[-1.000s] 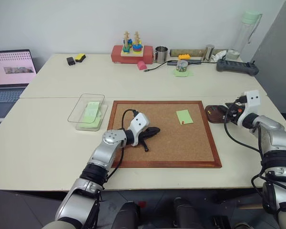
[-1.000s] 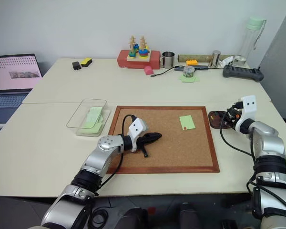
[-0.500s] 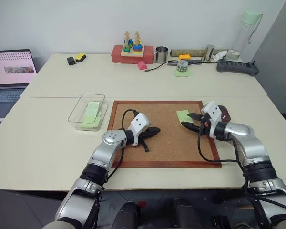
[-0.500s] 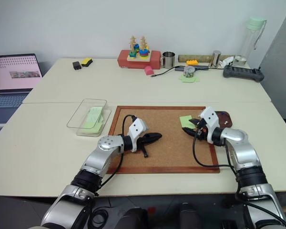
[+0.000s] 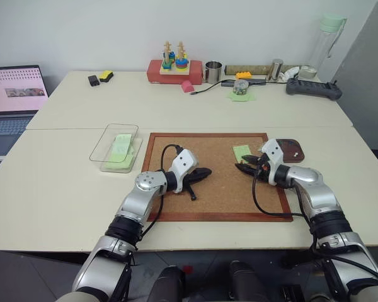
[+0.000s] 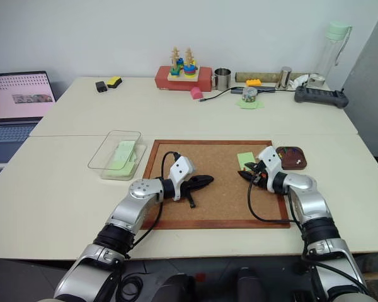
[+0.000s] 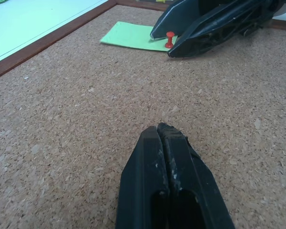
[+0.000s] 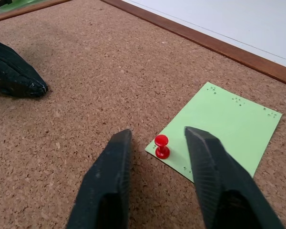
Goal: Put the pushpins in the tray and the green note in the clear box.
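Bright, even, diffuse indoor light; soft faint shadows on the corkboard [image 5: 217, 176]; sharp overall, foreground fingers slightly blurred.

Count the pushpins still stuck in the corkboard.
1: a red pushpin pins a corner of the green note to the corkboard, between the right gripper's open fingers. Others may be hidden.

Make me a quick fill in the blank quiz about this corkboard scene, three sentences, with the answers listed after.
1. The pushpin stuck in the green note has a ____ head.
2. The right gripper has its fingers ____, one on each side of that pin.
3. The green note lies on the ____, not in the clear box.

Missing words: red; open; corkboard
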{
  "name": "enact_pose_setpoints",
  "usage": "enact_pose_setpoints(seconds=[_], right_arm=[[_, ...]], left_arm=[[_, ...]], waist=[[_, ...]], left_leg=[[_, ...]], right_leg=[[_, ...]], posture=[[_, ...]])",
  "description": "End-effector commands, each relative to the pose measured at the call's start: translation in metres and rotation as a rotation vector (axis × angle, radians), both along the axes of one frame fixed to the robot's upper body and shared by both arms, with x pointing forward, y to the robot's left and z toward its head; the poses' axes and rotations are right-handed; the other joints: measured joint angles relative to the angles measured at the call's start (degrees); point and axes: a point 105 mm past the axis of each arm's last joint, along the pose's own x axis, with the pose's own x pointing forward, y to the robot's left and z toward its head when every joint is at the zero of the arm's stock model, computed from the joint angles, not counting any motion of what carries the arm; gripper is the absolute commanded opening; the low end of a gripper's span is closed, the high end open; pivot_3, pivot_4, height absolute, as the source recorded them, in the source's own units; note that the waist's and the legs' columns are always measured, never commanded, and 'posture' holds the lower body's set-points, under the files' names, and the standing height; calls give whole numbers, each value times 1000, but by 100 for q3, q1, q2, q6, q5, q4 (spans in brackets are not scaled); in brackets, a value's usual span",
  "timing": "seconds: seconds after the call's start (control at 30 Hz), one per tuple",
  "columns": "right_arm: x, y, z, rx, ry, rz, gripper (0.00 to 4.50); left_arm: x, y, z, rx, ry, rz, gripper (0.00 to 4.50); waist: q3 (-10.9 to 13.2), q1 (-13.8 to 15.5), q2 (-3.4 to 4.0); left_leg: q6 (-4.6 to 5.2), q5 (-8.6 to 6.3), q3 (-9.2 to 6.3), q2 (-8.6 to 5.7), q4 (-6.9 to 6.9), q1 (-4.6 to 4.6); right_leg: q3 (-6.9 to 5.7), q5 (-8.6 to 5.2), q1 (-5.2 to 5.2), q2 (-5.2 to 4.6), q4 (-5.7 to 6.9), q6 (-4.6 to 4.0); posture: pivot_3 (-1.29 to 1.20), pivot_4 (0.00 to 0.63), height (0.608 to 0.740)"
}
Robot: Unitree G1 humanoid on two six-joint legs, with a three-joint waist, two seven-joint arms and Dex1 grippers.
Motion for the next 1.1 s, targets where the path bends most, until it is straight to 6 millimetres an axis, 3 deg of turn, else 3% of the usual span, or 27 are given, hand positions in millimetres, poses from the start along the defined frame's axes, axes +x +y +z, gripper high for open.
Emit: enact_pose_setpoints(seconds=[0.03, 0.17, 0.37, 0.6, 0.8, 1.1], right_arm=[[4, 0, 16, 20, -53, 10, 773], [3, 0, 19, 39, -48, 15, 52], [5, -1, 26, 39, -75, 18, 52], [1, 6, 57, 62, -159, 72, 52], [-6, 10, 79, 51, -228, 112, 52], [-20, 24, 99, -52, -397, 194, 0]], left_arm=[[-11, 9, -31, 65, 107, 7, 0], [-11, 10, -32, 66, 108, 7, 0], [-10, 9, -31, 51, 105, 18, 0], [-1, 5, -20, 1, 92, 49, 0], [7, 8, 15, -138, 82, 110, 0], [-16, 18, 84, -669, 306, 137, 1630]], waist=[[0, 0, 0], [0, -1, 0], [0, -1, 0], [0, 3, 0], [1, 2, -1], [13, 7, -11]], left_leg=[[0, 0, 0, 0, 0, 0], [0, 0, 0, 0, 0, 0], [0, 0, -1, 0, -1, 0], [0, 0, -1, -1, 1, 0], [0, 1, -5, -1, 5, -6], [-1, 0, -25, 11, 2, -23]], right_leg=[[0, 0, 0, 0, 0, 0], [0, 0, 0, 0, 0, 0], [0, 0, 0, 0, 0, 0], [0, 0, 0, 0, 0, 0], [-2, 0, -2, 0, 1, 0], [-13, 0, -15, -7, 1, 0]], posture=[[0, 150, 740], [0, 150, 740], [0, 150, 740], [0, 150, 740], [0, 150, 740], [0, 150, 740]])
